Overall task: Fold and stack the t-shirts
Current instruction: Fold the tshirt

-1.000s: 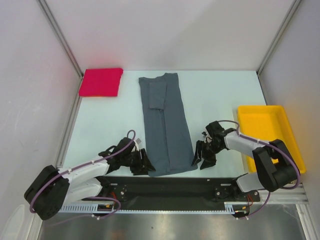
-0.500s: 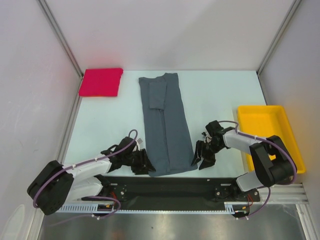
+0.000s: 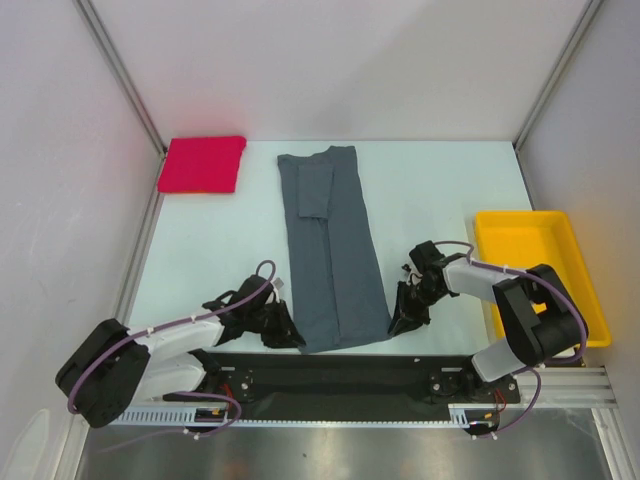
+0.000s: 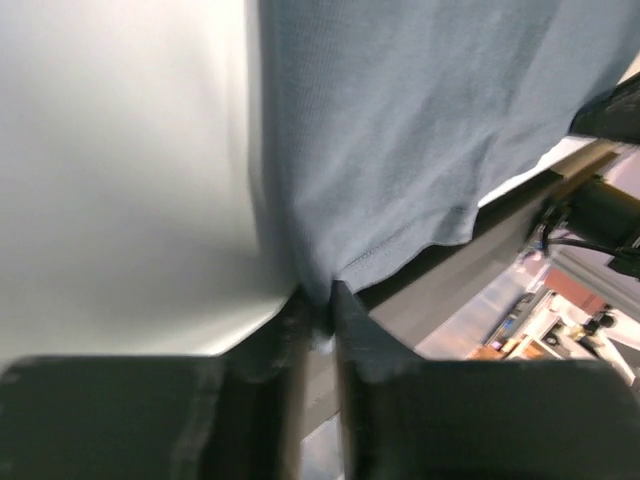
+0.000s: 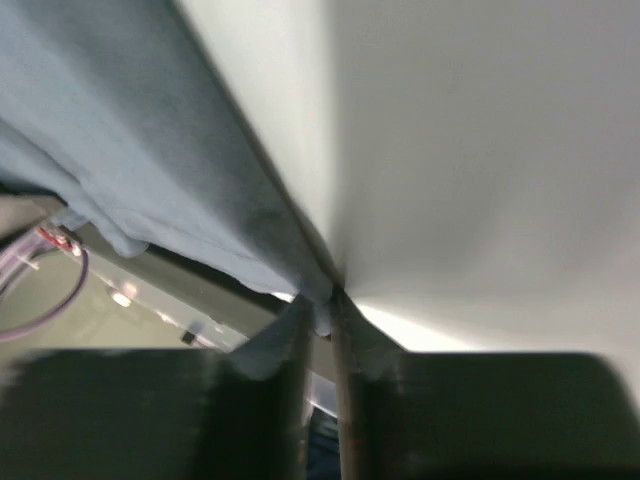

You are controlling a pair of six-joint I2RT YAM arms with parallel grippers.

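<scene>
The slate-grey t-shirt [image 3: 332, 250] lies folded lengthwise as a long strip down the middle of the table. My left gripper [image 3: 296, 338] is shut on its near left corner; the wrist view shows the grey cloth [image 4: 400, 130] pinched between the fingertips [image 4: 322, 305]. My right gripper [image 3: 396, 325] is shut on the near right corner, with the cloth [image 5: 130, 150] held between its fingertips [image 5: 325, 310]. The pinkish-red t-shirt [image 3: 203, 163] lies folded at the far left corner.
A yellow plastic tray [image 3: 575, 262] stands at the right edge of the table. Metal frame posts run along the left and right walls. A black rail [image 3: 350, 370] runs along the near edge by the arm bases.
Both grippers have stayed at the shirt's near corners and closed on them. The shirt's near hem is pulled a little narrower.
</scene>
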